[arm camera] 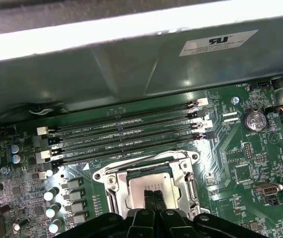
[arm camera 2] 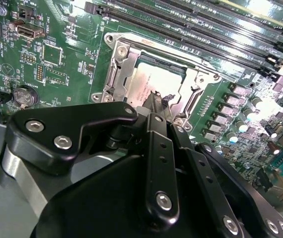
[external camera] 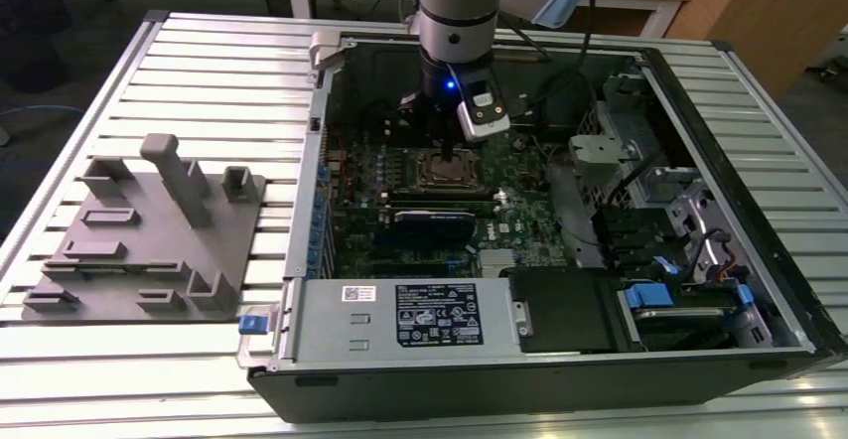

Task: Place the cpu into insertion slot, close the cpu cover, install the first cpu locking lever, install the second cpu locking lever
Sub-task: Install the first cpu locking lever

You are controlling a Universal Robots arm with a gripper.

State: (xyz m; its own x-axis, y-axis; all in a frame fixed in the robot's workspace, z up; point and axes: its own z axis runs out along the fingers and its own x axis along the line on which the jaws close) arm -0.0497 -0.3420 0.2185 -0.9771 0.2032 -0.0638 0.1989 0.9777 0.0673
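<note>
Silver-grey cpu seated in the insertion slot, gripper down on its top face.

Black gripper linkage is seen nearest in both wrist views, at the lower part of each frame; its fingertips are drawn together to a narrow point and rest on the cpu with nothing held between them. The cpu cover is seen lying flat as a silver frame around the chip, the chip showing through its window. Beyond the socket in the first wrist view, long black memory slots are seen across mid-frame, then the grey case wall in the upper half. In the exterior view the arm is seen descending from the top centre into the open computer case on the slatted table; a grey fixture lies at the frame's left.
</note>
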